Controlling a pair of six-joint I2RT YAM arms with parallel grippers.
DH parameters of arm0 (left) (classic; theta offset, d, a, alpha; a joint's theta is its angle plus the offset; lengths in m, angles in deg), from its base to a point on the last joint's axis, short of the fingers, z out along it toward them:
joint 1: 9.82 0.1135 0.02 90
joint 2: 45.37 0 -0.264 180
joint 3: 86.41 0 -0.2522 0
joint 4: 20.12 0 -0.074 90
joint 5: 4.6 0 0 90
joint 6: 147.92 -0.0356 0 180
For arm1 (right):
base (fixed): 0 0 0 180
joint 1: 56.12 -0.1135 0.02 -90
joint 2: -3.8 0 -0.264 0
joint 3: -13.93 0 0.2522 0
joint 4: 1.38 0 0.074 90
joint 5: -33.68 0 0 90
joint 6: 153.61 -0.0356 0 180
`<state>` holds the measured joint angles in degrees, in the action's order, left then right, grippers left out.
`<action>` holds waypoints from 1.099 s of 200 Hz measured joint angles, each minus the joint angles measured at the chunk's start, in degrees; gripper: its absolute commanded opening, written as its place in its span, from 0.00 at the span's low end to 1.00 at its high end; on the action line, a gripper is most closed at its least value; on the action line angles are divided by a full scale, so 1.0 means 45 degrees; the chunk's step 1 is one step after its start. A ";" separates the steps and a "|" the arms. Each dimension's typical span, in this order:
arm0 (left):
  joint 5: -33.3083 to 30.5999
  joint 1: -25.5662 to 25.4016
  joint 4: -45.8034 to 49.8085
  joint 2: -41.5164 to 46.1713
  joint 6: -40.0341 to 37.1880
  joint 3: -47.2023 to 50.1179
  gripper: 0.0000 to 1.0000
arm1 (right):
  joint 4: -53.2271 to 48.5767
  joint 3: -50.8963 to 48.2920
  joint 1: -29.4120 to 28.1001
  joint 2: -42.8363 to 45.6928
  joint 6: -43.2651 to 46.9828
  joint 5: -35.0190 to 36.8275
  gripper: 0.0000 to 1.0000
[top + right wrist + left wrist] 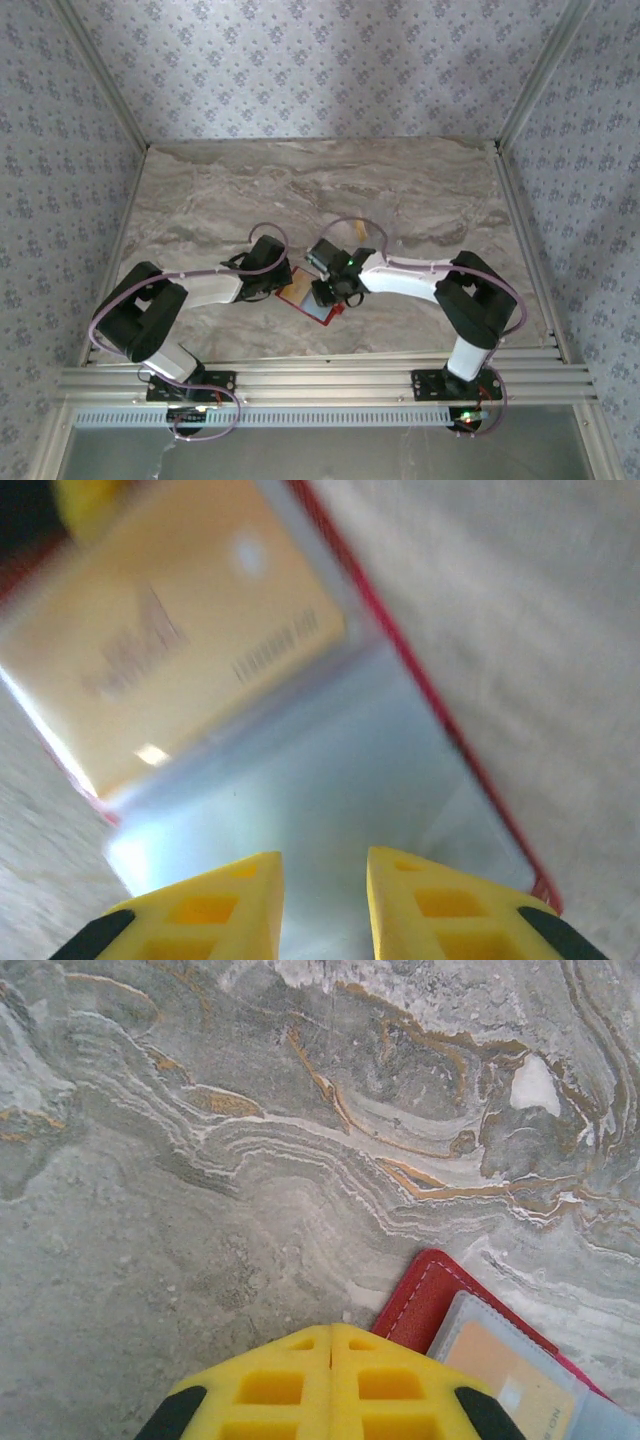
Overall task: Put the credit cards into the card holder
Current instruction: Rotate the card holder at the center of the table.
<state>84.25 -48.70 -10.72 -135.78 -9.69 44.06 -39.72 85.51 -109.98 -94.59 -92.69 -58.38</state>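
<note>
The card holder (314, 300) lies open between our arms; in the right wrist view the tan-yellow card (190, 630) sits at 11 o'clock and the holder's empty clear pocket lies under our narrowly parted, empty right gripper (323, 865). We should pin the red edge with our closed, empty left gripper (332, 1330).

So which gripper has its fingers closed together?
The left gripper: its yellow tips meet with no gap. The right gripper shows a clear gap, over the open card holder.
</note>
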 measured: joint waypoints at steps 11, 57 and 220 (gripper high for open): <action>0.0005 0.0000 -0.0005 0.0000 -0.0044 0.0000 0.05 | 0.0233 -0.0364 -0.0063 0.0092 -0.0155 0.0083 0.29; 0.0010 0.0000 -0.0510 0.0097 -0.0039 0.0335 0.05 | 0.0777 -0.0704 0.0330 0.0277 -0.0602 0.0340 0.28; 0.0457 -0.0447 -0.1287 0.1345 0.0398 0.1583 0.10 | -0.1190 0.2511 0.1394 -0.0559 0.1632 0.2846 0.41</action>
<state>86.31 -50.71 -16.52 -129.73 -7.90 51.19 -45.08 96.81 -103.71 -97.10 -85.35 -45.58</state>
